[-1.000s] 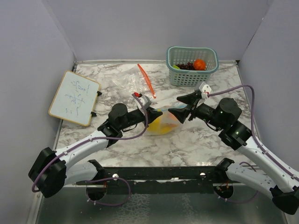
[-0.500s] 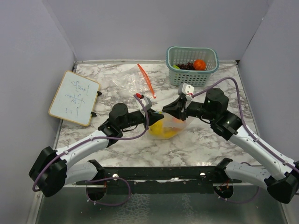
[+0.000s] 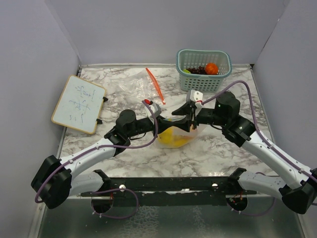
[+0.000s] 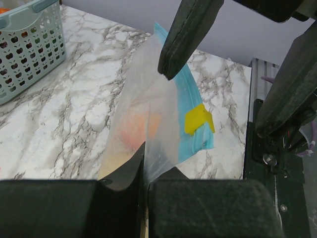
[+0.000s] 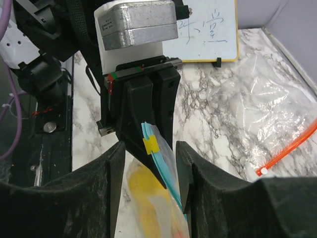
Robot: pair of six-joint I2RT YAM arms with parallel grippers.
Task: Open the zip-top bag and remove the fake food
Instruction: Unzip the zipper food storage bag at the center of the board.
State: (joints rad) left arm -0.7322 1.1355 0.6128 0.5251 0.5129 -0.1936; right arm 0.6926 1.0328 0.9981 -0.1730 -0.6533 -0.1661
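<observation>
The clear zip-top bag (image 3: 174, 138) hangs between the two arms, with its blue zip strip (image 4: 192, 99) and yellow slider (image 5: 150, 145) on top. Fake food shows through the film as a yellow shape (image 5: 141, 193) and an orange blur (image 4: 132, 134). My left gripper (image 4: 145, 168) is shut on the bag's film just below the strip. My right gripper (image 5: 149, 151) is open, one finger on each side of the strip near the slider, the right finger (image 5: 184, 163) close beside it. More fake food, including an orange (image 3: 211, 68), lies in the teal basket (image 3: 218, 82).
A whiteboard (image 3: 78, 104) lies at the left. An empty clear bag (image 3: 132, 88) with an orange-red zip strip (image 3: 155, 84) rests on the marble behind the arms. Grey walls close in on both sides, and the black rail (image 3: 173, 184) runs along the near edge.
My right gripper has swung left from beside the bag to straddle its zip strip; its jaws narrowed. The left gripper has kept its hold and barely moved.
</observation>
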